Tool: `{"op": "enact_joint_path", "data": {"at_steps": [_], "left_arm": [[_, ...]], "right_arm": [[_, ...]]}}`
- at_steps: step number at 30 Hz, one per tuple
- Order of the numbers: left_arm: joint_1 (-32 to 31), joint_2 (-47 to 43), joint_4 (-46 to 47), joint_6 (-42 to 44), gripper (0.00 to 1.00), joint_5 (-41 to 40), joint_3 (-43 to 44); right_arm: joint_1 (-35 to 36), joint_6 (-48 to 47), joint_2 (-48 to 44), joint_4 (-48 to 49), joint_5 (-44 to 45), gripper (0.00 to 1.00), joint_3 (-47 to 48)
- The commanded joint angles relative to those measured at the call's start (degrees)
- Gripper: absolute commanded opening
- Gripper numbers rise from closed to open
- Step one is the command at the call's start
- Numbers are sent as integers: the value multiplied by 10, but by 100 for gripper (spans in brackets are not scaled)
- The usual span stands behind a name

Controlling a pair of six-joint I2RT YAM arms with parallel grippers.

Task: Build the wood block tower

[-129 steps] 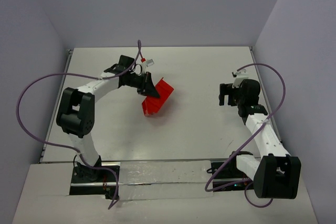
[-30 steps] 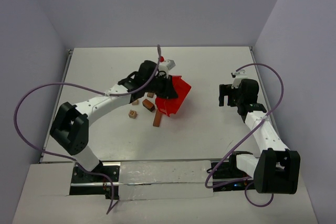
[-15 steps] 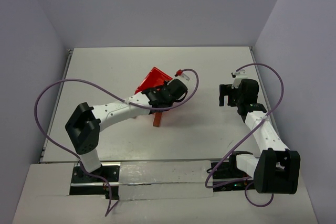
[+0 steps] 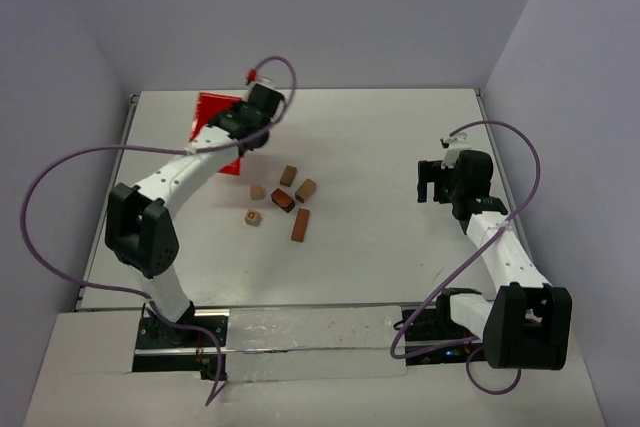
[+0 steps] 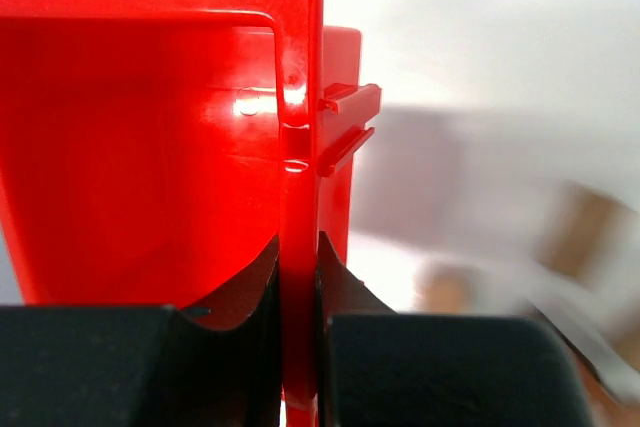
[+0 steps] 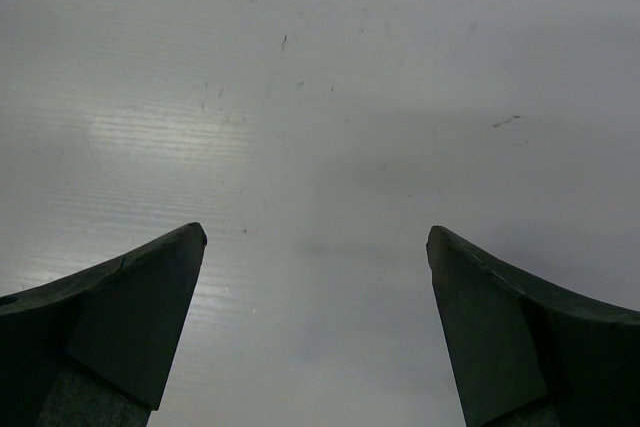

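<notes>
Several small wooden blocks lie loose and apart on the table, among them a long reddish one [image 4: 300,225], a dark one [image 4: 283,201] and a tan cube [image 4: 253,216]. None rests on another. My left gripper [image 4: 238,135] is at the back, left of the middle, shut on the rim of a red plastic tray [image 4: 212,115]. In the left wrist view both fingers pinch the tray's thin wall [image 5: 298,147], and my left gripper [image 5: 299,282] shows only blurred tan shapes to its right. My right gripper [image 4: 432,179] hangs open over bare table at the right, with nothing between the jaws [image 6: 315,247].
The table's back edge and left edge run close to the tray. Grey walls enclose the table on three sides. A purple cable [image 4: 60,172] loops off the left arm, and another [image 4: 525,162] loops off the right arm.
The left arm has swung the red tray from the table's middle to the back, left of the middle, uncovering the scattered blocks. The right arm has not moved.
</notes>
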Motion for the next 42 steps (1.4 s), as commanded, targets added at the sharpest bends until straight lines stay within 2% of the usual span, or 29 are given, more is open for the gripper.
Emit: {"op": "enact_joint_path", "data": {"at_steps": [1, 5, 9, 12, 15, 19, 23, 28, 33, 40, 42], "left_arm": [[123, -26, 4, 31, 0, 93, 16], [221, 17, 30, 109, 0, 164, 44], [311, 91, 3, 121, 0, 267, 117], [357, 150, -18, 140, 0, 313, 168], [373, 182, -5, 170, 0, 335, 189], [373, 220, 14, 230, 0, 323, 205], [373, 240, 31, 255, 0, 318, 216], [381, 297, -2, 242, 0, 312, 283], [386, 318, -12, 208, 0, 296, 301], [385, 333, -11, 204, 0, 285, 299], [386, 332, -10, 203, 4, 289, 297]], "right_arm": [[5, -1, 2, 7, 0, 100, 33], [6, -3, -1, 4, 1, 100, 32], [7, -4, -6, 1, -2, 100, 32], [7, -4, -6, -1, -2, 100, 32], [7, -4, -6, 1, -2, 100, 32], [7, -6, -5, 0, 1, 100, 34], [7, -6, -6, -1, 0, 100, 33], [7, -7, -5, -7, -4, 100, 34], [7, -8, -4, -8, -5, 100, 35], [6, -8, -3, -11, -6, 100, 35], [7, -8, -5, -10, -5, 100, 35]]}}
